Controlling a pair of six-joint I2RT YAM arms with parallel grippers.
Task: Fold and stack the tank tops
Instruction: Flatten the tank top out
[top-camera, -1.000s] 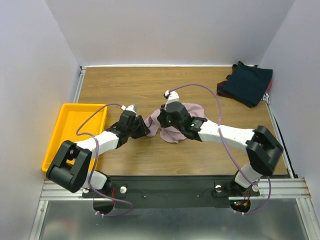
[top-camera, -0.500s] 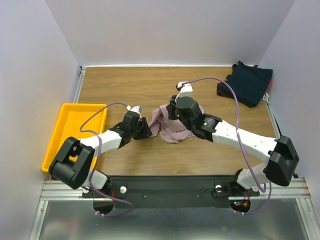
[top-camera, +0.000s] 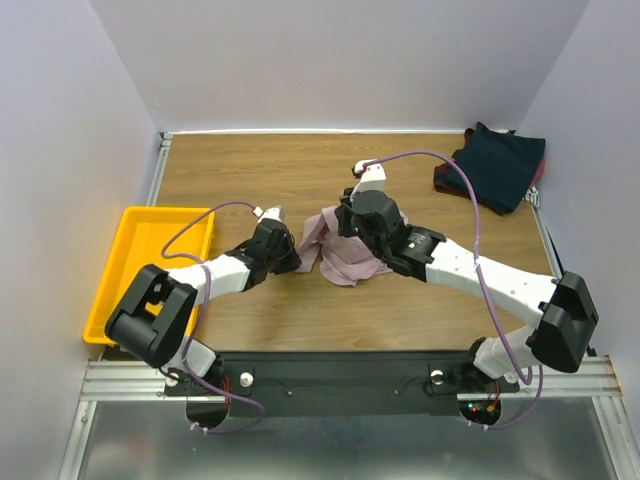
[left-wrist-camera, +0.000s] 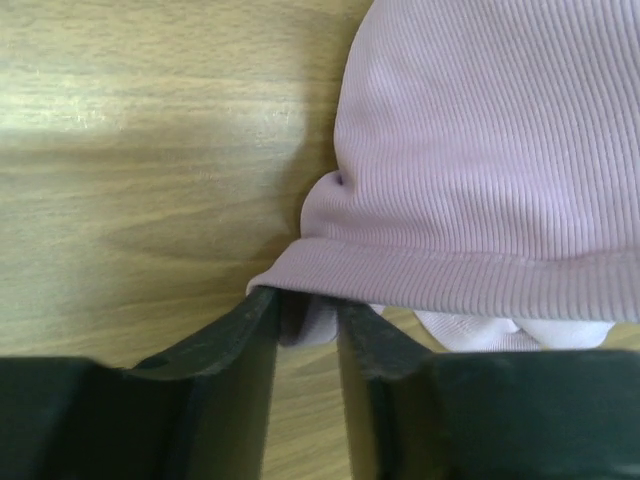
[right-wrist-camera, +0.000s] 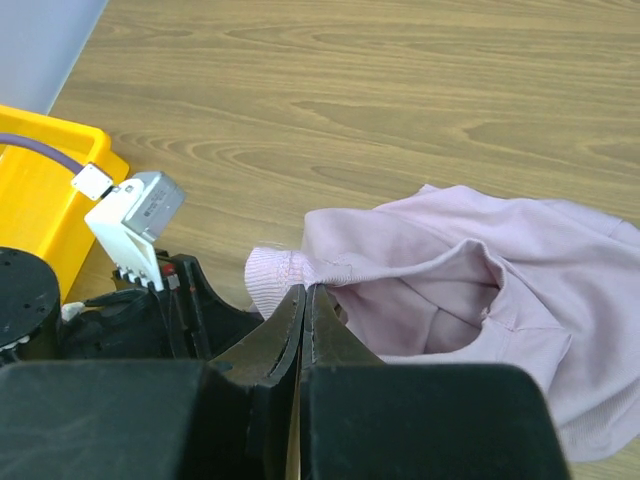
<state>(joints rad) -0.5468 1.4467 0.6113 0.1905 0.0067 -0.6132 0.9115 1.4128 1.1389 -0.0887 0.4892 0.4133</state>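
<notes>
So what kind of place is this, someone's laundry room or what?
Most likely a robotics lab test cell: a left arm and right arm bolted to a metal rail at the edge of a wooden table, plain walls boxing it in, and a pink tank top as practice laundry.

Cannot see middle of pink tank top (top-camera: 346, 267) under right hand (top-camera: 342, 222) in top view. Cut by upper and right edges in left wrist view. Not yet pinched by left hand (left-wrist-camera: 305, 305). Cannot count navy tank tops (top-camera: 495, 165) in pile.
</notes>
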